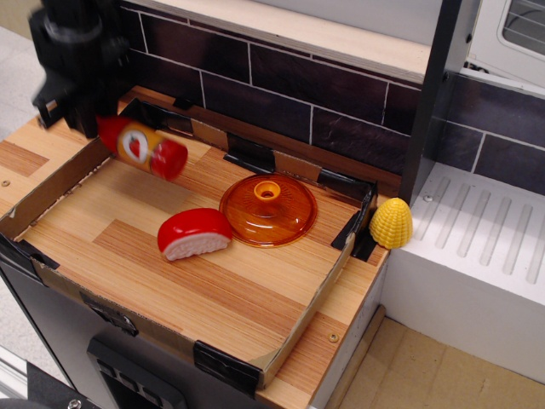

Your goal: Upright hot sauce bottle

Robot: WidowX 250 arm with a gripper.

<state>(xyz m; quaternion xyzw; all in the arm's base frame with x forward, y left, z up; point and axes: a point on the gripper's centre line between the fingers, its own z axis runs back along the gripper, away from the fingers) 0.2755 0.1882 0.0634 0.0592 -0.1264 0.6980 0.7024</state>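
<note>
The hot sauce bottle [145, 147] is glossy red with an orange-yellow label and strawberry picture. It hangs in the air above the back left of the wooden tray [213, 281], tilted, its base end pointing down to the right. My black gripper [89, 126] is shut on its neck end at the upper left, and the neck and cap are hidden behind the fingers.
A red-and-white half-round toy food [194, 233] lies mid-tray. An orange lid [268, 209] lies right of it. A yellow corn toy [391, 223] sits by the tray's right corner. A dark tiled wall [281, 85] runs behind.
</note>
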